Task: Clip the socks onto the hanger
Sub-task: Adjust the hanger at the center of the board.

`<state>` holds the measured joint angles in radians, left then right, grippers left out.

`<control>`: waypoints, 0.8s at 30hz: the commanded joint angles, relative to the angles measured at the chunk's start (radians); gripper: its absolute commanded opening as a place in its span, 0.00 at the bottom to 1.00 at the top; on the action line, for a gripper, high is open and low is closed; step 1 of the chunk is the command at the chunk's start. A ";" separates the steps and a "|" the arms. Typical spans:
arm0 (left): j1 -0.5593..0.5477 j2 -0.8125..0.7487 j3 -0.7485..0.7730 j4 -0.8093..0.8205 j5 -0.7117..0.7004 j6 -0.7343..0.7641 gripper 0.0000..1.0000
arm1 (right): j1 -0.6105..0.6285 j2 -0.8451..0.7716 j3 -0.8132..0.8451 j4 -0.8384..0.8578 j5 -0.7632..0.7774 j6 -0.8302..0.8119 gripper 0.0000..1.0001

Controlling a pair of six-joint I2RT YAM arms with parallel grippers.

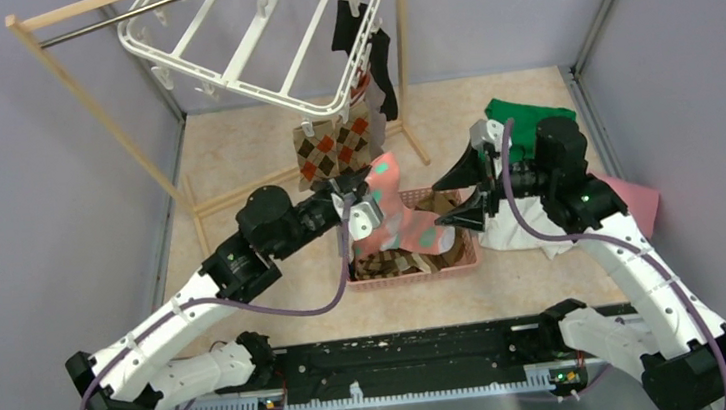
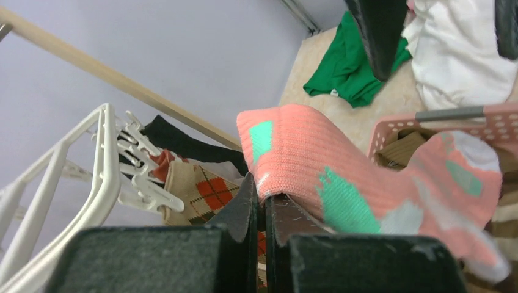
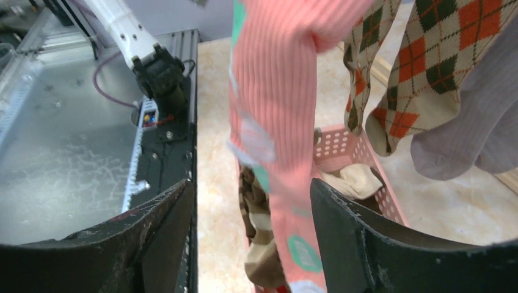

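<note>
Nearest, at the pink basket (image 1: 416,273): a striped sock (image 1: 395,264) and brown ones heaped inside. Just above it, pinches the cuff of the pink-teal sock (image 1: 395,212) in the left gripper (image 1: 358,211), jaws pressed tight on the knit, toe end trailing down at the basket. Spreads the right gripper (image 1: 461,196) wide, both fingers to the right of that hanging sock, gripping nothing. Beyond, to the right, on the table: a white cloth (image 1: 532,227), a pink cloth (image 1: 640,203) and a green cloth (image 1: 530,119). Farther back, clipped along the near edge of the tilted white hanger (image 1: 253,45): two argyle socks (image 1: 329,153), a grey sock (image 3: 464,140) and a black sock (image 1: 382,62). Behind, the wooden rack (image 1: 99,110) with its metal rod.
</note>
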<state>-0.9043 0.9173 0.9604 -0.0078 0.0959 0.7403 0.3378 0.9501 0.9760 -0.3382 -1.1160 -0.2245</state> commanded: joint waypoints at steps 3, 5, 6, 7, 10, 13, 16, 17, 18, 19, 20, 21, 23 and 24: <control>-0.004 0.090 0.125 -0.153 0.084 0.243 0.00 | 0.007 0.018 -0.017 0.460 -0.001 0.555 0.71; -0.004 0.109 0.147 -0.152 0.114 0.246 0.00 | 0.009 0.030 -0.028 0.546 0.035 0.658 0.72; -0.004 0.116 0.153 -0.148 0.127 0.245 0.00 | 0.010 0.039 -0.035 0.578 0.050 0.699 0.72; -0.005 0.121 0.156 -0.139 0.142 0.243 0.00 | 0.011 0.048 -0.042 0.606 0.055 0.742 0.72; -0.004 0.119 0.147 -0.095 0.179 0.230 0.00 | 0.028 0.071 -0.065 0.671 0.064 0.820 0.72; -0.006 0.117 0.144 -0.066 0.215 0.212 0.00 | 0.044 0.090 -0.071 0.674 0.079 0.823 0.72; -0.005 0.115 0.140 -0.046 0.244 0.191 0.00 | 0.055 0.117 -0.066 0.683 0.087 0.830 0.71; -0.007 0.114 0.138 -0.037 0.257 0.185 0.00 | 0.058 0.128 -0.062 0.693 0.087 0.834 0.70; -0.007 0.112 0.135 -0.027 0.268 0.176 0.00 | 0.062 0.136 -0.056 0.703 0.087 0.839 0.69; -0.007 0.111 0.131 -0.018 0.275 0.171 0.00 | 0.067 0.145 -0.051 0.712 0.087 0.842 0.68; -0.007 0.111 0.127 -0.011 0.282 0.164 0.00 | 0.071 0.153 -0.046 0.722 0.086 0.845 0.65; -0.007 0.110 0.125 -0.005 0.286 0.159 0.00 | 0.077 0.162 -0.043 0.733 0.077 0.846 0.62; -0.007 0.110 0.118 0.000 0.288 0.148 0.00 | 0.084 0.168 -0.045 0.773 0.055 0.853 0.46; -0.007 0.108 0.113 0.001 0.285 0.145 0.00 | 0.083 0.166 -0.048 0.799 0.044 0.857 0.35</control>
<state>-0.9058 1.0431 1.0645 -0.0948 0.3260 0.9115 0.4046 1.1107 0.9020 0.3325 -1.0420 0.5987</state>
